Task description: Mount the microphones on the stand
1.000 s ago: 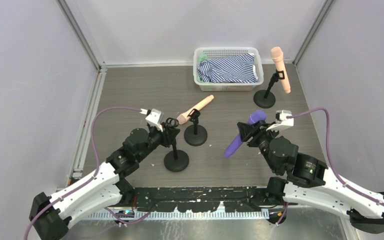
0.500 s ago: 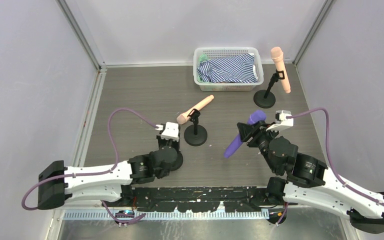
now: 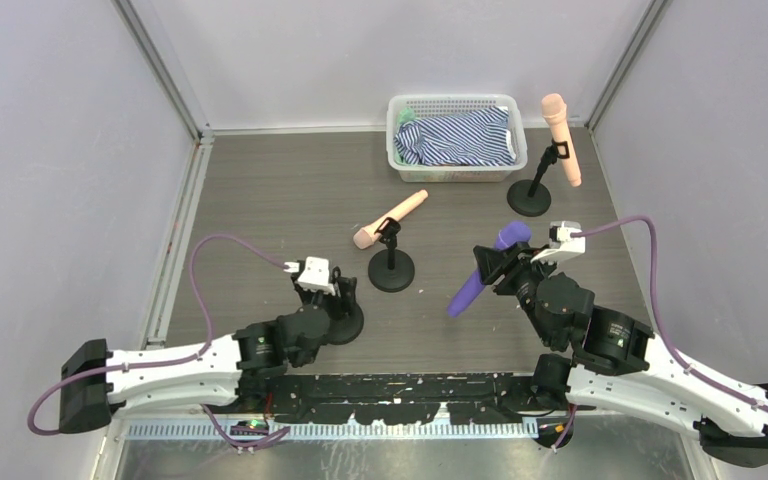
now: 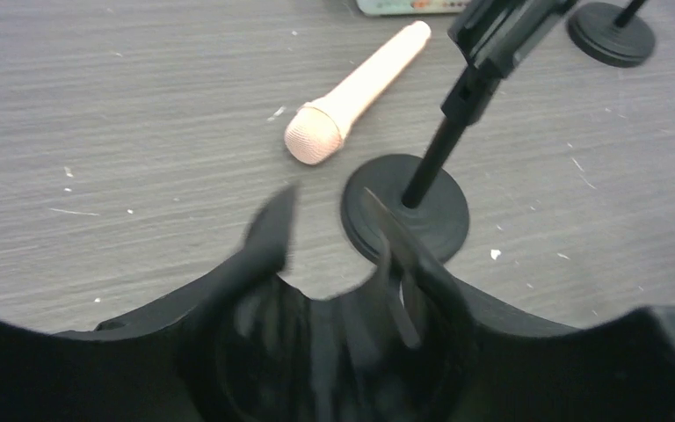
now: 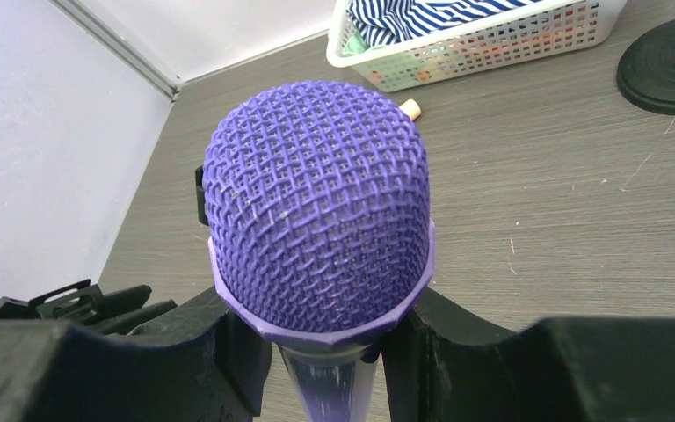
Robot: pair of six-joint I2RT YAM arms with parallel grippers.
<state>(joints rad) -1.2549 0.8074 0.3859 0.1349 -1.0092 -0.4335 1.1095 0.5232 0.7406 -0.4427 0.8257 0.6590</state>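
Purple microphone (image 3: 466,290): not on a stand. It's at about 4 o'clock from table (image 3: 260,200) centre, tilted, with the head toward 1 o'clock and the tail toward 7. The right gripper (image 5: 321,347) is clamped on it just under the mesh head, one finger on each side of the neck.

Peach-pink microphone (image 4: 356,88): lying flat on the table near centre, not clipped. Its head is just beside the base of the middle stand (image 4: 439,220), at roughly the base's 10 o'clock, and its handle runs off toward 1 o'clock. From the left wrist view, head and base look apart.

Second peach-pink microphone (image 3: 561,140): sits in the clip of the far stand (image 3: 529,198) at 2 o'clock, head up, handle hanging below the clip.

Left gripper (image 4: 328,198): low over the third stand (image 3: 355,322) at 7 o'clock. Its fingers are parted, with bare table showing between the tips. The wrist view is blurred, so I can't tell if anything sits deeper in the jaws.

Basket (image 3: 452,102) at 1 o'clock by the back wall, with a striped cloth (image 3: 460,138) in it.
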